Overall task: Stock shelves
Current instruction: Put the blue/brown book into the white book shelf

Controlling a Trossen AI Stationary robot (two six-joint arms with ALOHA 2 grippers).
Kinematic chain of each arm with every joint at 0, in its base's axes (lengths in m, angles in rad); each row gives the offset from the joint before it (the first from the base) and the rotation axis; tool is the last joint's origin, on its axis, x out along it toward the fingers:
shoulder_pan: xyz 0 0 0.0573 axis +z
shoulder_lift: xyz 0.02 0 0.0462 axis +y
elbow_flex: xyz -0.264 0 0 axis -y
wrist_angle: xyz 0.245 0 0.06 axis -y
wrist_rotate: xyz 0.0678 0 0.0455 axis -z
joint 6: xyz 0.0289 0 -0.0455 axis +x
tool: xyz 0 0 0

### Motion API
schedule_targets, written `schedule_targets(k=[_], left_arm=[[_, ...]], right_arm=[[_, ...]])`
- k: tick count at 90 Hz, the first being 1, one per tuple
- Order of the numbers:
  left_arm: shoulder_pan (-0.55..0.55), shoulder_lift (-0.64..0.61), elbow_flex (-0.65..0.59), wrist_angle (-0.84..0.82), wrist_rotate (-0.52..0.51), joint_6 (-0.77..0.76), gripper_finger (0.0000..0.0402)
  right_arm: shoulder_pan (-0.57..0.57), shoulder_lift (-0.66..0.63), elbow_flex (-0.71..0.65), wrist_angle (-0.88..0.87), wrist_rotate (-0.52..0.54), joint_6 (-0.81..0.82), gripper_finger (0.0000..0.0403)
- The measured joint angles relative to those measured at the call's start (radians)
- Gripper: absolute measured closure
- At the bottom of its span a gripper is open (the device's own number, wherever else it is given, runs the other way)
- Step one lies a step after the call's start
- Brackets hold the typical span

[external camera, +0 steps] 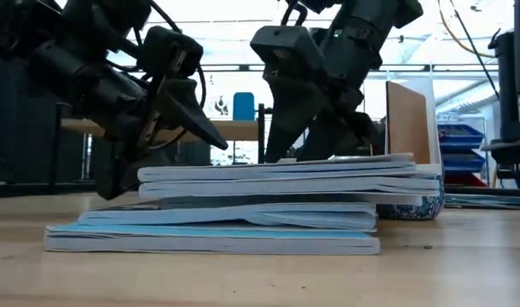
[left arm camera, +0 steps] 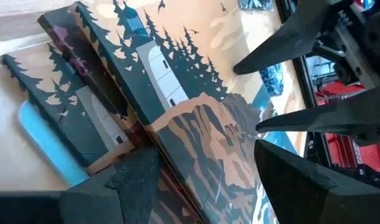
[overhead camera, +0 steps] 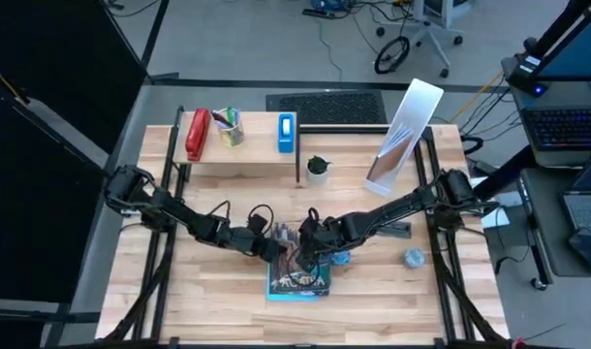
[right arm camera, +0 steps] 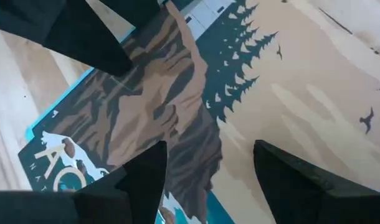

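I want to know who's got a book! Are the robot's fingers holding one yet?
Nothing is held. Left gripper and right gripper are both open, above the top book of the stack.

Floor: you have grey floor (overhead camera: 276, 44) beyond the table, crossed by loose cables (overhead camera: 358, 19).
Left side: a black curtain (overhead camera: 44, 58) hangs there.
Furniture: a wheeled chair base (overhead camera: 421, 44) stands at the far end.
Right side: your laptop (overhead camera: 567, 126) sits open on a desk.

Partial pale letters, perhaps "AC" above "NAT", on the top book's cover (right arm camera: 65, 168).
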Motion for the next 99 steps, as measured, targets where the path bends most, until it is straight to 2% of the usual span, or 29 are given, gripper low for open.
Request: schedule_targets(k=[12,32,49,69,90,99], left_arm=[[0.000,0.000,0.000,0.067,-0.012,0.013,0.0159],[0.012,0.027,0.002,0.067,-0.026,0.011,0.0159],[0.027,0.091,0.066,0.069,-0.024,0.033,0.0169],[0.034,0.167,0.152,0.059,-0.008,0.083,0.0252],[0.034,0.195,0.168,0.067,0.009,0.119,0.0375],[0.035,0.189,0.169,0.073,0.007,0.136,0.0388]], right_arm=[[0.001,0.001,0.000,0.017,-0.006,-0.007,0.0184],[0.000,0.003,-0.001,0.047,0.011,-0.037,0.0184],[0.000,0.003,-0.001,0.065,0.027,-0.053,0.0184],[0.001,0.003,-0.001,0.060,0.027,-0.060,0.0184],[0.001,-0.003,-0.001,0.035,0.027,-0.093,0.0184],[0.001,-0.032,-0.001,-0.024,0.027,-0.113,0.0184]])
